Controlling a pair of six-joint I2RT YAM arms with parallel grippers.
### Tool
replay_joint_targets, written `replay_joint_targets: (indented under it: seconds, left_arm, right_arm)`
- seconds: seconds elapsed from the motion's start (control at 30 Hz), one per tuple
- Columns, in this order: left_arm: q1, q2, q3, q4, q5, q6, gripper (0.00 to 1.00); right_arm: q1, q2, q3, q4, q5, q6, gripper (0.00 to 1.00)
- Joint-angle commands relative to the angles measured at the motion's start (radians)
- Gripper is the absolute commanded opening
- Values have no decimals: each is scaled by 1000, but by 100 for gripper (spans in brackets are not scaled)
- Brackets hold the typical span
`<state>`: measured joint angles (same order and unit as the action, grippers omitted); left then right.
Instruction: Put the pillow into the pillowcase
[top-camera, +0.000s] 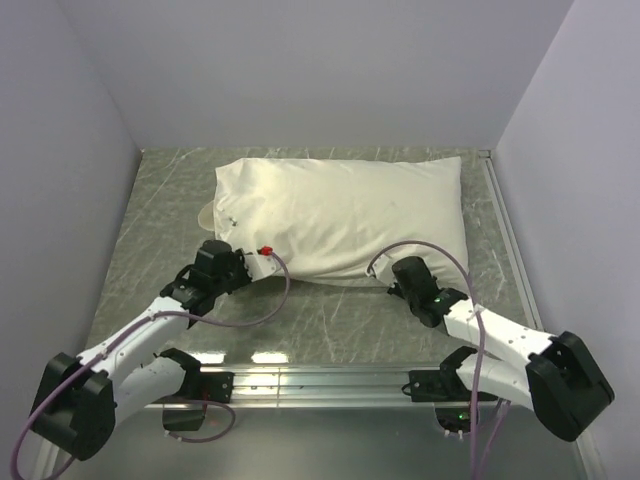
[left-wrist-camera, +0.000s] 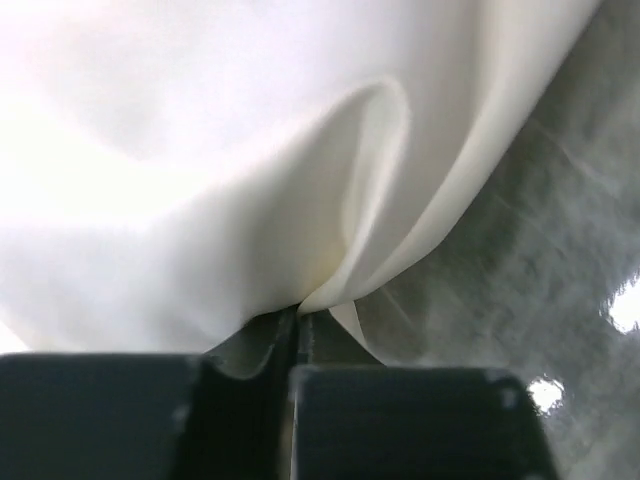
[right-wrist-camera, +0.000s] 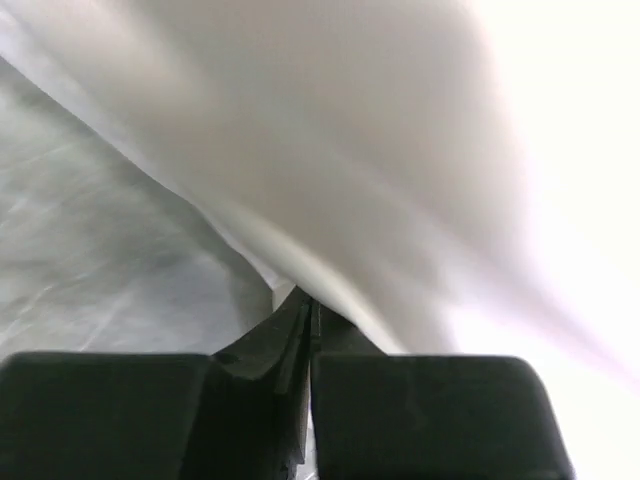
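The pillowcase (top-camera: 340, 215) lies lengthwise across the middle of the desk (top-camera: 330, 320), towards the far wall, and it is full and rounded along its whole length. The pillow cannot be seen apart from the cream cloth. A small pale lobe (top-camera: 206, 214) pokes out at the left end, and I cannot tell whether it is stuffing or a flap.

The left pincer (top-camera: 262, 262) is at the near left corner of the pillowcase. In its wrist view, the left pincer (left-wrist-camera: 297, 340) is clenched on a fold of the pillowcase (left-wrist-camera: 200, 150). The two dark fingers stand almost together, with cloth running down into the slit between them. Above the pinch the fabric rises in a soft loop, and the marbled desk (left-wrist-camera: 560, 250) shows to the right.

The right pincer (top-camera: 398, 275) meets the near long edge further right (a purple cable (top-camera: 430, 247) arcs over it). In its wrist view, the right pincer (right-wrist-camera: 308, 320) is likewise clenched. The lower hem of the pillowcase (right-wrist-camera: 350, 150) is drawn into the narrow gap between the fingers, and blurred cloth fills the upper right. The grey desk (right-wrist-camera: 100, 250) lies to the left.

Both arms reach in from a metal rail (top-camera: 320, 380) at the near edge.
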<state>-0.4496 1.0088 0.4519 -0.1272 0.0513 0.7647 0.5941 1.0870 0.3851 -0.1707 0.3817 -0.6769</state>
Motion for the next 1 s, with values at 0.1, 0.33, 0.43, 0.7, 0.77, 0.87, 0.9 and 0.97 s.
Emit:
replay_joint_targets:
  seconds: [0.1, 0.33, 0.43, 0.7, 0.77, 0.87, 0.9, 0.97]
  left_arm:
    - [29, -114, 206, -26, -8, -125, 0]
    - [124, -127, 473, -112, 51, -270, 0]
    - [138, -130, 599, -135, 51, -310, 0]
    - [140, -131, 777, -255, 97, -369, 0]
    - [140, -134, 752, -238, 108, -372, 0]
    - [140, -127, 709, -229, 108, -380, 0]
    - [140, -124, 693, -229, 108, -380, 0]
    - [140, -119, 682, -221, 111, -384, 0]
  right_arm:
    - [-37, -200, 157, -19, 68, -32, 0]
    - [-56, -371, 398, -116, 49, -50, 0]
    - [-76, -398, 546, -134, 63, -47, 0]
    - [-85, -409, 807, -493, -86, -7, 7]
    - [-85, -382, 786, -674, -318, 20, 56]
    - [-83, -421, 576, -735, -411, 4, 96]
    - [-85, -441, 446, -666, -403, -45, 96]
    - [-83, -495, 338, -566, -383, -85, 97]
